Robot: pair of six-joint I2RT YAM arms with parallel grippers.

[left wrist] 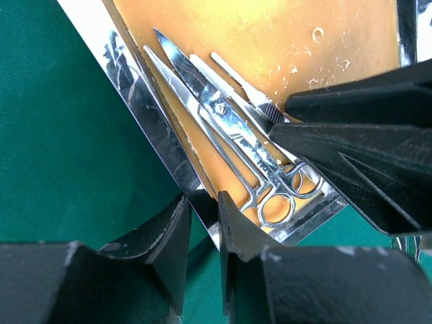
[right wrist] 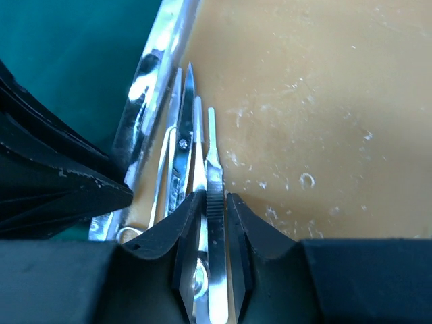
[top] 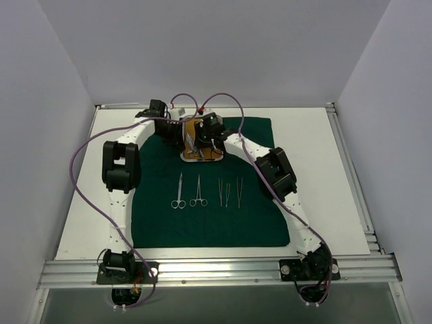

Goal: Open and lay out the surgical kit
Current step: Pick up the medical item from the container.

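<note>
Left jaws, nearly together, clamp the rim of the steel tray (left wrist: 145,111) close to one corner. Right jaws, slightly parted, straddle a flat ribbed handle (right wrist: 213,158) lying on the tray's orange-brown floor; whether they press on it cannot be told. Beside that handle, along the tray wall, lie scissors (left wrist: 219,108) and ring-handled forceps (left wrist: 266,192). Tray sits at the far middle of the green cloth (top: 202,226), spread flat on the tabletop (top: 317,182). Nearer the arm bases, in a row on the cloth: ring-handled instruments (top: 179,192) and slim tweezers (top: 224,193).
</note>
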